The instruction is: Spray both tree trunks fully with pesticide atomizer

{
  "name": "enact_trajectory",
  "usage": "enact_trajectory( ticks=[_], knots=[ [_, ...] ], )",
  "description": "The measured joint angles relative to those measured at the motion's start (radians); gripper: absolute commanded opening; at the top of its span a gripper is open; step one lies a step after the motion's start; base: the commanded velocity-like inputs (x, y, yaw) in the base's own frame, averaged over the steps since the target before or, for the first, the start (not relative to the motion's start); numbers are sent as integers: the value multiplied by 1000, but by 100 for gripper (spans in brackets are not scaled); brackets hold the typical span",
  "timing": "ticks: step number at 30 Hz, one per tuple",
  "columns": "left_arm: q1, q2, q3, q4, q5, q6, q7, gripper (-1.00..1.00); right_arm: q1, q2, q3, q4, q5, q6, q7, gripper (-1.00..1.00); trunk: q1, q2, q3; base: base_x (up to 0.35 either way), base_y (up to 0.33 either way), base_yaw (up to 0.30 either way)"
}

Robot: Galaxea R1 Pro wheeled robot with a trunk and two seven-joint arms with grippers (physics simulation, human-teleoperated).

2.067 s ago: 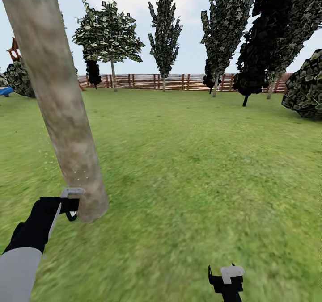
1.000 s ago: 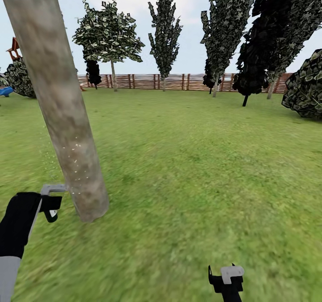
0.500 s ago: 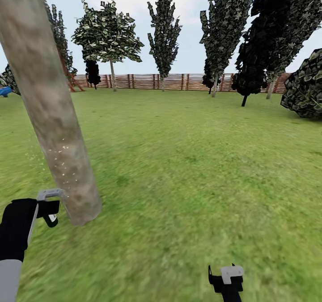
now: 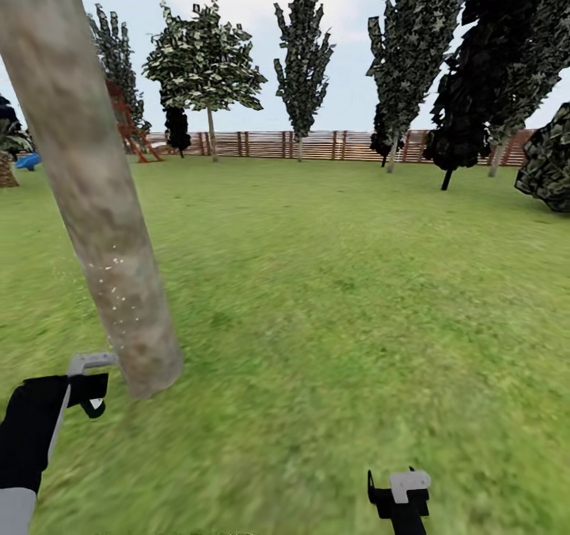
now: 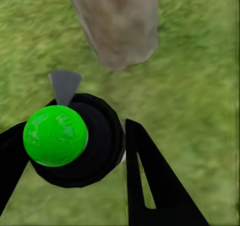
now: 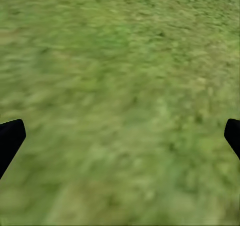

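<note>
Atomizer in left gripper, beside tree trunk.

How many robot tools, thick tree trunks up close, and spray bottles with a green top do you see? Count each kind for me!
tools: 2, the left tool and the right tool
thick trunk up close: 1
green-topped atomizer, held in the left tool: 1
total: 4

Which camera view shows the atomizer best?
The left wrist view: the atomizer, green-topped, sits between the left gripper fingers, facing the tree trunk. The head view shows only a small bit of it.
</note>
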Motion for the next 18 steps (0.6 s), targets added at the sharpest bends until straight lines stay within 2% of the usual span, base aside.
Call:
enact_trajectory(
  ticks=[4,6,11,13,18],
  knots=[
    [7,-44,-1,24,-5,-21,26,-100,0,0,0,0,0,0,0,100,0,0,0,0,-268,210],
    [7,-54,-1,38,-8,-39,45,-100,0,0,0,0,0,0,0,100,0,0,0,0,-269,55],
    [7,-59,0,156,-8,-170,154,-100,0,-2,-1,0,0,0,-1,100,0,0,0,65,-269,10],
    [7,-59,2,169,-7,-186,197,-100,0,-2,-1,0,0,0,-2,100,0,0,0,103,-269,1],
    [7,-60,6,176,23,-192,214,-100,0,-3,-1,0,0,0,-1,100,0,0,0,115,-269,0]
  ],
)
